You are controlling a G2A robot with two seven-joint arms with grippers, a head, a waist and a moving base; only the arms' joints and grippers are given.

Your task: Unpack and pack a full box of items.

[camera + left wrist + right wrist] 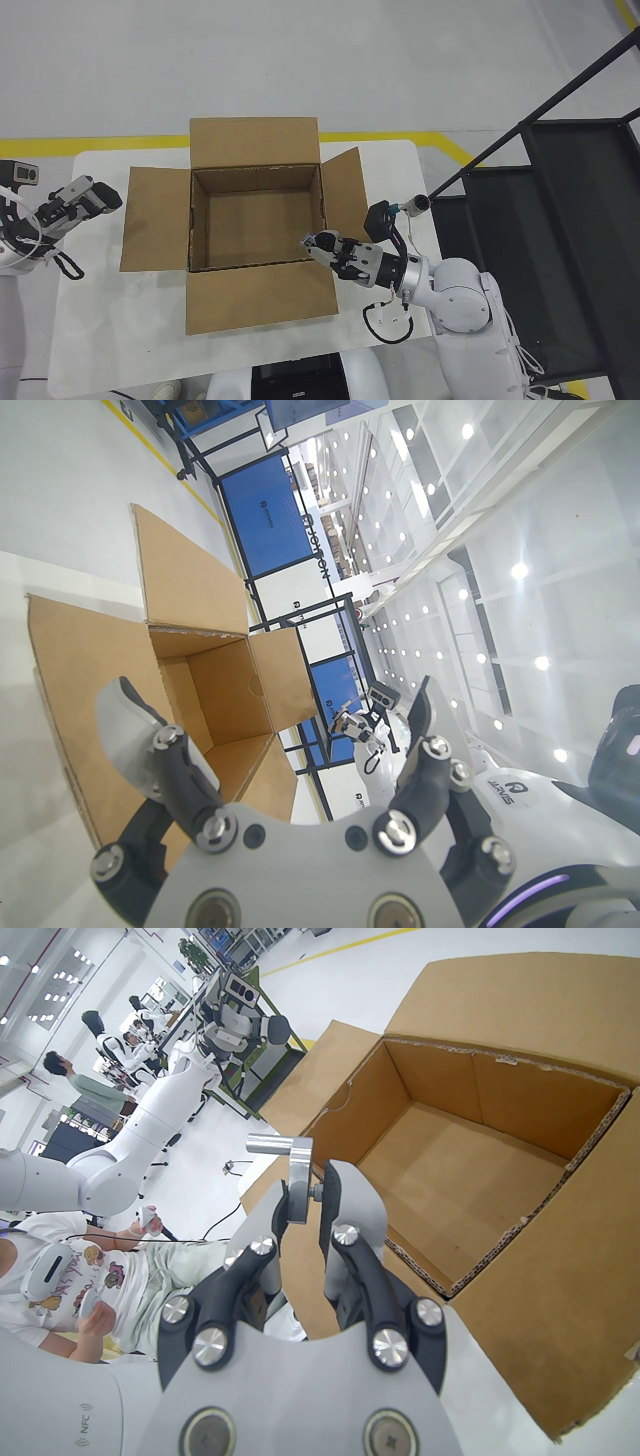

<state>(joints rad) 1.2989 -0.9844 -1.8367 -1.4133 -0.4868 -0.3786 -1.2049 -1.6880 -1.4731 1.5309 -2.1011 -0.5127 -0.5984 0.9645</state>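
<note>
An open cardboard box [255,225] stands in the middle of the white table [120,320], all its flaps folded outward and its inside bare. My right gripper [320,243] hovers over the box's near right corner. In the right wrist view this gripper [307,1178] is shut on a small silver metal bracket [299,1163] with a short cylinder sticking out sideways, and the box [450,1168] lies just beyond it. My left gripper [105,195] is over the table's left end, just short of the box's left flap. Its own view shows the left gripper [272,710] open and holding nothing, facing the box [220,690].
A black metal stair frame [560,200] stands close to the table's right side. A yellow floor line [100,145] runs behind the table. Bare tabletop lies in front of the box and to its left.
</note>
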